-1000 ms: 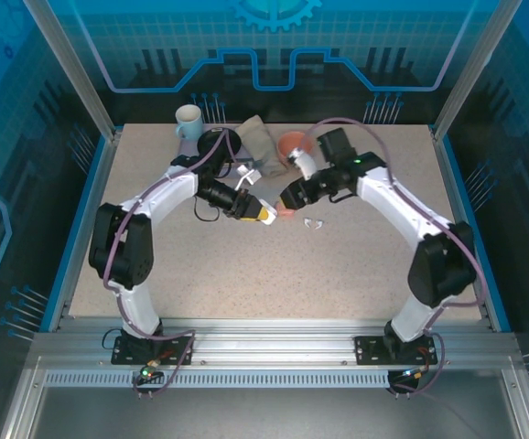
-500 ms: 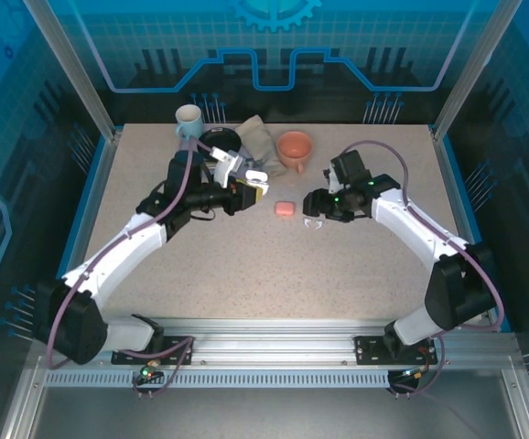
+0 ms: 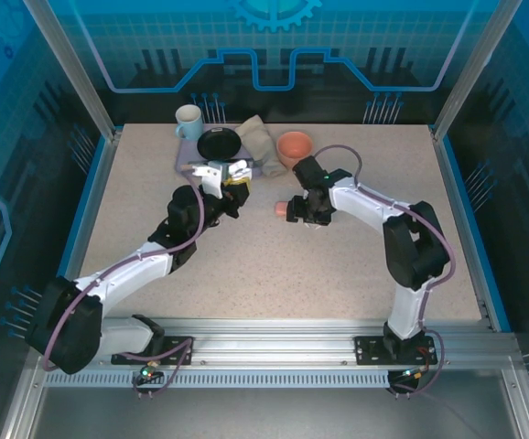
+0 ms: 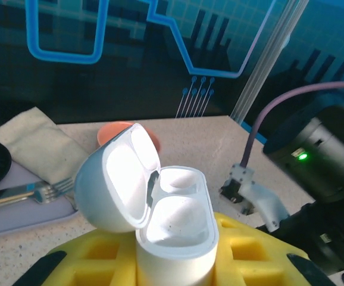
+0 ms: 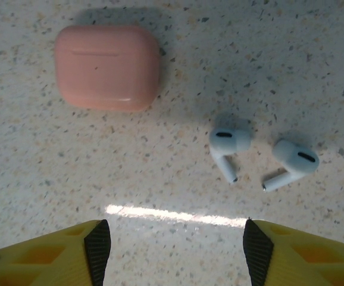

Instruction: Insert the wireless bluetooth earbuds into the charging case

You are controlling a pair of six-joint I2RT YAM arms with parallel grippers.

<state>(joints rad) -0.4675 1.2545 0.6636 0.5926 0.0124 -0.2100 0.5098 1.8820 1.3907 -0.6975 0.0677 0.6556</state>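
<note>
Two grippers inspected. My left gripper (image 4: 175,262) is pinching the white charging case (image 4: 175,220), lid open, both wells empty. My right gripper (image 5: 175,250) hangs spread over the table. The closed pink case (image 5: 108,67) lies left. Just right of it, ahead of those fingertips, lie the white earbuds (image 5: 228,146) (stems pointing back toward me). The right arm is nearer.
</note>
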